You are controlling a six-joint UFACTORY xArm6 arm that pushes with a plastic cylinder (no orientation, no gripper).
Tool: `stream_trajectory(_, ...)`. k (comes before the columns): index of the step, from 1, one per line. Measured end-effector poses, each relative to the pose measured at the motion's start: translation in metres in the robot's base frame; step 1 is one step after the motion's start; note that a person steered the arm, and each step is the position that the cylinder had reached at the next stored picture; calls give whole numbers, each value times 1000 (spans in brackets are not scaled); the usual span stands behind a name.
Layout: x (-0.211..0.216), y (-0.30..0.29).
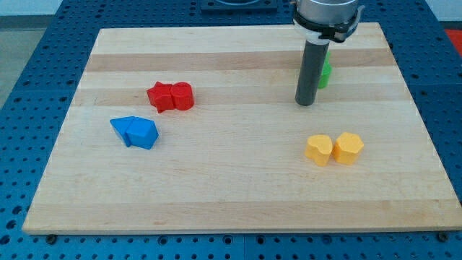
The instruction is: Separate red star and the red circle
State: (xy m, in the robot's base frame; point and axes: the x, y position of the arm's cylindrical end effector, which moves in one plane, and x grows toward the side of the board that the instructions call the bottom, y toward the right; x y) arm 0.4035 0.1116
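Note:
The red star and the red circle sit touching each other on the wooden board, left of centre, the star on the view's left. My tip rests on the board in the upper right part, far to the right of both red blocks and touching neither.
Two blue blocks sit together below the red pair. A yellow heart and a yellow hexagon lie below my tip. Green blocks are partly hidden behind the rod. Blue perforated table surrounds the board.

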Motion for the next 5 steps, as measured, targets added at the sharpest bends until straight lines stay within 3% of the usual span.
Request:
stream_trajectory(2,53,-83)
stream_trajectory(4,53,-194)
stream_trajectory(5,29,-217)
